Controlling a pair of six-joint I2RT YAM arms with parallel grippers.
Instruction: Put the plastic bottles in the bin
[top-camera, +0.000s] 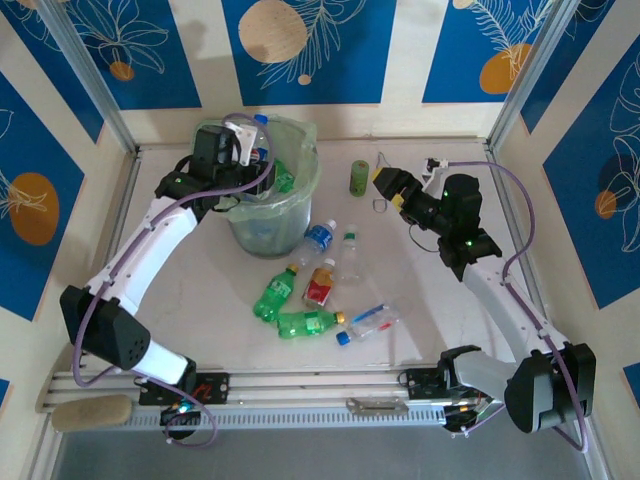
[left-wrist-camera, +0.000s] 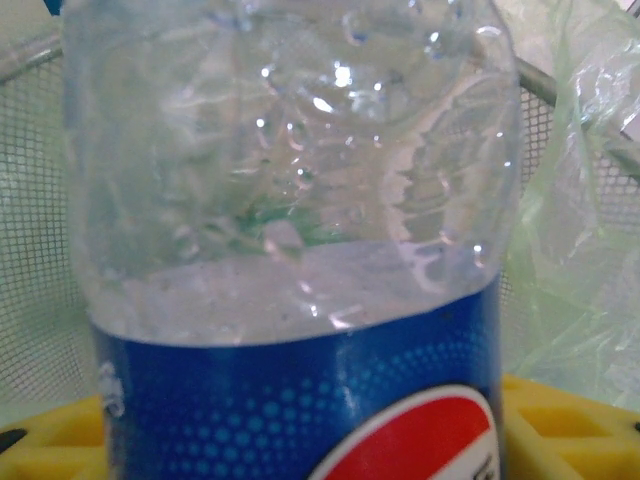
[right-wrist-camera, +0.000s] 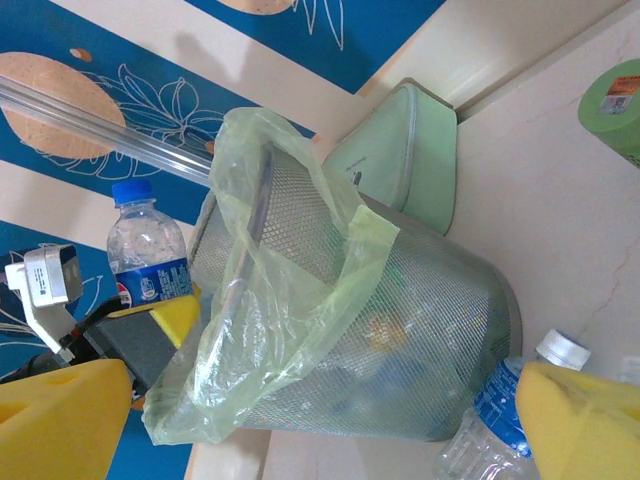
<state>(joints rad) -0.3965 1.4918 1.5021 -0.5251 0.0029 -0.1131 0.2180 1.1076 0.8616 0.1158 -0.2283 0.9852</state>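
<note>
- Left gripper (top-camera: 240, 152): clenched on the held bottle (left-wrist-camera: 300, 250), with yellow pads (left-wrist-camera: 560, 420) at either side of the label.
- Held bottle: clear, with a blue cap and a blue, red and white label. Upright, cap uppermost, above the far part of the bin's mouth. Droplets on the inside of the wall.
- Bin (top-camera: 300, 205): upright on the table (top-camera: 210, 320), left of centre. Mesh wall, with a thin pale-green bag (right-wrist-camera: 290, 300) draped over the rim. Green bottle in the bin (top-camera: 284, 177), against the right side.
- Right gripper (top-camera: 388, 187): released, yellow fingers spread wide, grasping nothing. Right of the bin, just beside the olive-green cylinder (top-camera: 359, 177).
- Wire tongs (top-camera: 380, 205): on the table beneath the right gripper.
- Loose bottles on the table, nearer than the bin:
  - blue-labelled clear bottle (top-camera: 318, 238), just beside the bin's base
  - green-capped clear bottle (top-camera: 349, 256)
  - red-labelled bottle (top-camera: 320, 285), white cap
  - tilted green bottle (top-camera: 273, 296)
  - green bottle on its side (top-camera: 308, 322)
  - blue-capped clear bottle (top-camera: 368, 321), also on its side
</note>
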